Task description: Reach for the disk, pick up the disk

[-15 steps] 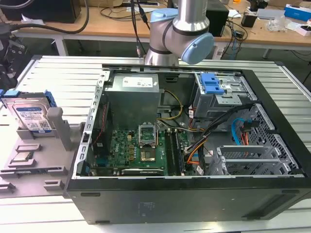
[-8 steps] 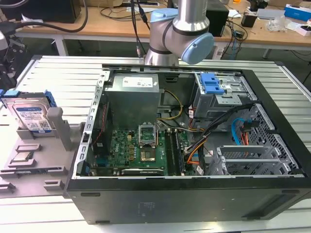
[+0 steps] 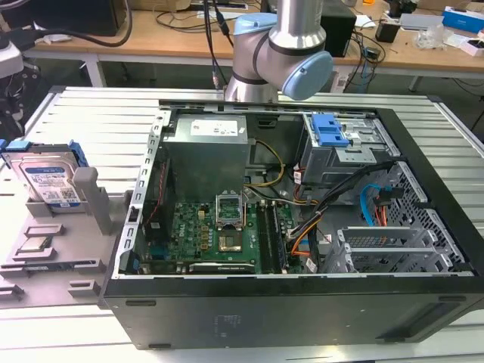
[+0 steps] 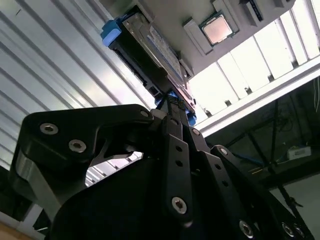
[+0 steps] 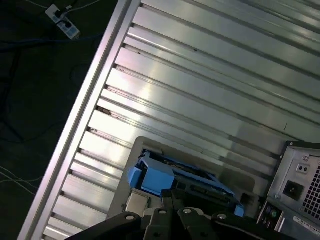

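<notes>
end effector (image 4: 172, 105) aimed at disk (image 4: 152, 42), near it; spread or pressed: cannot tell.

Little is legible: the disk (image 3: 51, 181) and the power supply (image 3: 208, 155) carry labels with unreadable print.

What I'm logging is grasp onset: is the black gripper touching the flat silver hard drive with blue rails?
Apart: the exterior view shows the hard drive untouched in its grey holder, the gripper away from it.
</notes>
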Robot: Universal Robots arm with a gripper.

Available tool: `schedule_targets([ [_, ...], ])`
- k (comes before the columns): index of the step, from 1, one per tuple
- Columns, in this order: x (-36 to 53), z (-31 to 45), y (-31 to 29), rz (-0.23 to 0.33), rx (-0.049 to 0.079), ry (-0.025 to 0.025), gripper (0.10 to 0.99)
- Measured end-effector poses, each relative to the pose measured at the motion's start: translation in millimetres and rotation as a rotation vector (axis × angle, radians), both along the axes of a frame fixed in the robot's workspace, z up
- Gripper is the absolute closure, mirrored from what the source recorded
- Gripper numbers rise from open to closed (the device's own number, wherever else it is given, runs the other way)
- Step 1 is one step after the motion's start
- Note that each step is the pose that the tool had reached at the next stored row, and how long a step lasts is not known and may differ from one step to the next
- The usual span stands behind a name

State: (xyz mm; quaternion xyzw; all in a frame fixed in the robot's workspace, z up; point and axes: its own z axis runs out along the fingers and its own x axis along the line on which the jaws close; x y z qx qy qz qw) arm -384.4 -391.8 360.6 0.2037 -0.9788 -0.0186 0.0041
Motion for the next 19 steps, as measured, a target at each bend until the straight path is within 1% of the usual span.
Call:
schedule_targets([
  [1,0.0,0.0,0.0,0.029,0.000,0.0000,0.980],
  [2,0.0,0.0,0.0,0.045,0.000,0.0000,0.980],
  [4,0.0,0.0,0.0,0.106,0.000,0.0000,0.980],
  [8,0.0,0.0,0.0,0.191,0.000,0.0001,0.980],
  [11,0.0,0.0,0.0,0.280,0.000,0.0000,0.980],
  [16,0.0,0.0,0.0,0.350,0.000,0.0000,0.980],
  [19,0.0,0.0,0.0,0.421,0.000,0.0000,0.980],
])
